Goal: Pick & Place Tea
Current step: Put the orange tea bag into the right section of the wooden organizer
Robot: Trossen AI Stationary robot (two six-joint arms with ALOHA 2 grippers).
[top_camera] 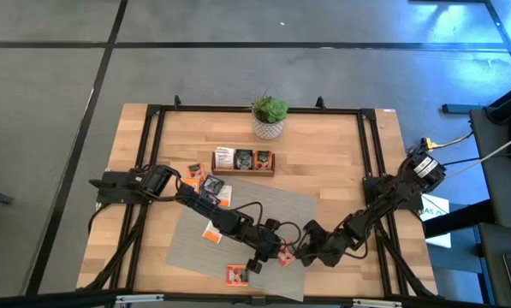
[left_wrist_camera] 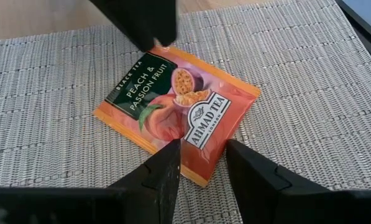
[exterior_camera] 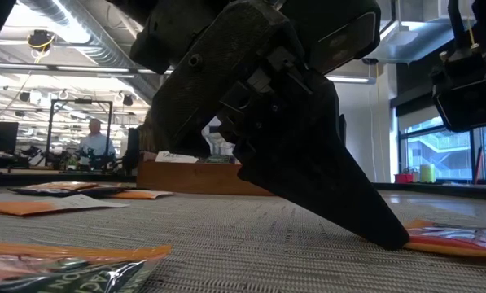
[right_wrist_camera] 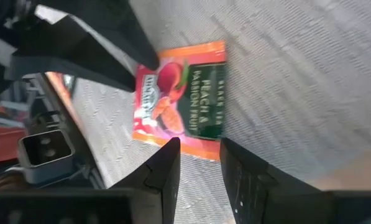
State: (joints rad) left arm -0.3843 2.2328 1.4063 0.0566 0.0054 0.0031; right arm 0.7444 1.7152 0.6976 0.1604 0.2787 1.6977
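Peach and passion fruit tea packet (left_wrist_camera: 176, 106) lies flat on the grey mat (left_wrist_camera: 42, 93), between my spread left gripper (left_wrist_camera: 204, 158) at nine o'clock and part-open right gripper (right_wrist_camera: 201, 158) at three; next, I pinch an edge.

Orange packet (left_wrist_camera: 176, 106) with dark green label, grey woven mat (left_wrist_camera: 48, 93), black fingers (left_wrist_camera: 166, 168)
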